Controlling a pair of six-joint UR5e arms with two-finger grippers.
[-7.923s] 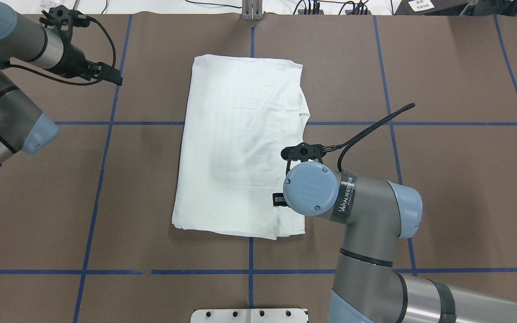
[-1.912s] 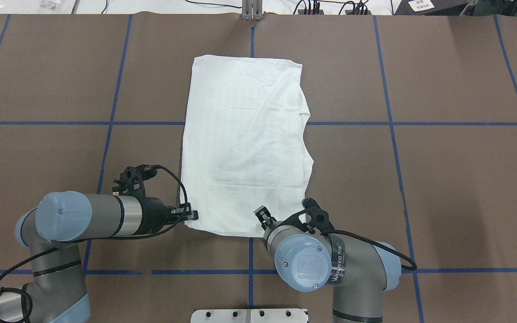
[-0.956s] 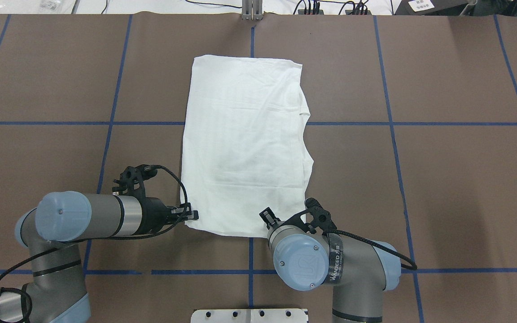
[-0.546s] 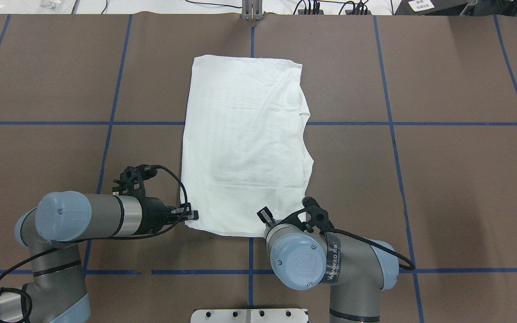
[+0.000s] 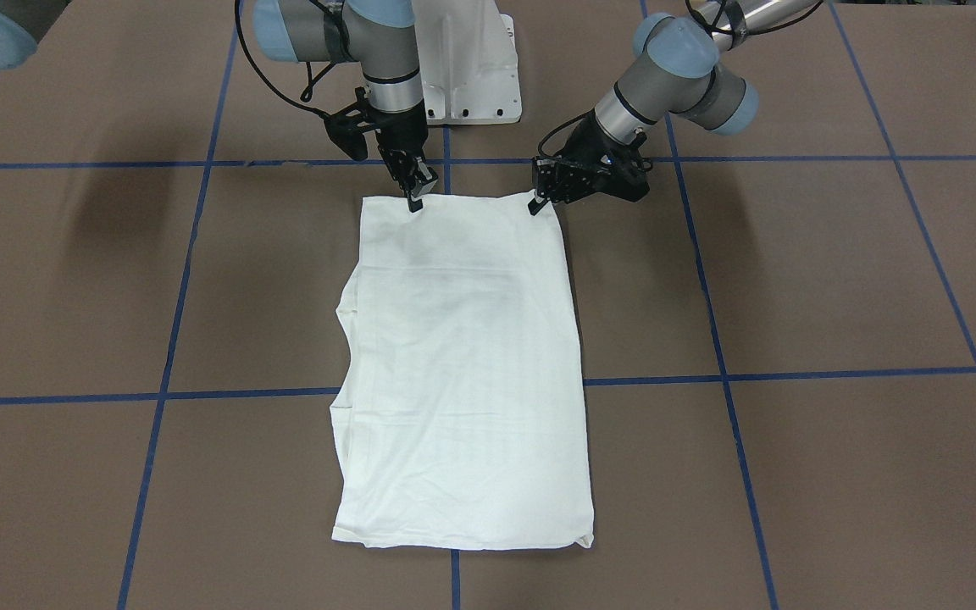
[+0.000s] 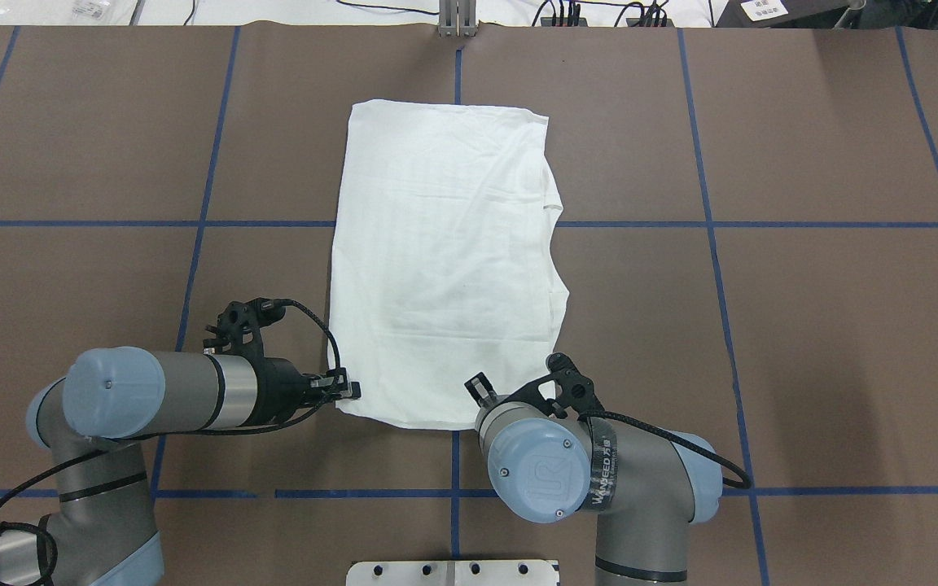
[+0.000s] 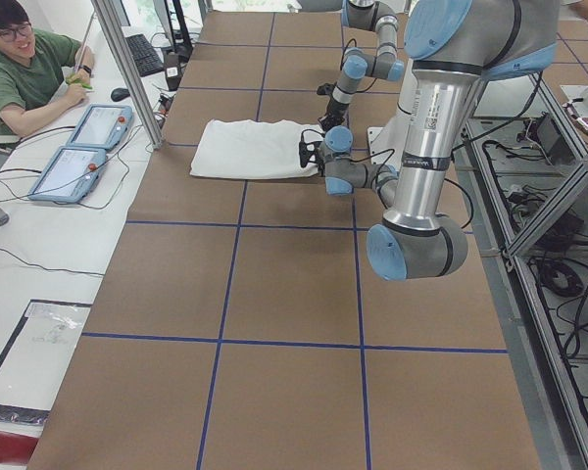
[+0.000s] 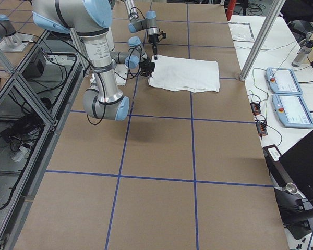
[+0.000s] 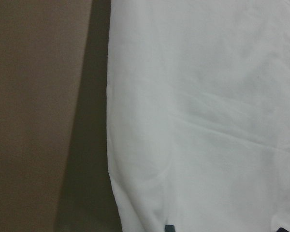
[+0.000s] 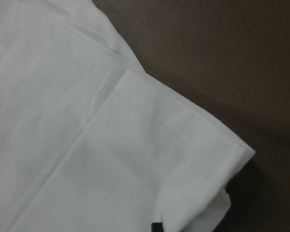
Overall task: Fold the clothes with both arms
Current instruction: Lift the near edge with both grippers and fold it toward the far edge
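Corner-grasp step: left claw [image 5: 536, 201], tips closed, and right claw [image 5: 413, 198] (cannot tell) at robot-side corners of the T-shirt [image 5: 463, 364]; next, lift together.

The T-shirt [image 6: 444, 260] was soft, matt white cloth, faintly creased and stitched along its edge; the table [image 6: 827, 342] was faced in dull brown paper-like sheet lined with blue tape [image 6: 713, 224]; the left arm [image 6: 188, 399] and right arm [image 6: 648, 480] showed satin grey metal, smooth light-blue plastic caps [image 6: 538, 482] and braided black cables [image 6: 324, 327].

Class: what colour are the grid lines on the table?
The grid lines are blue, on a brown table; the overhead view shows them best.
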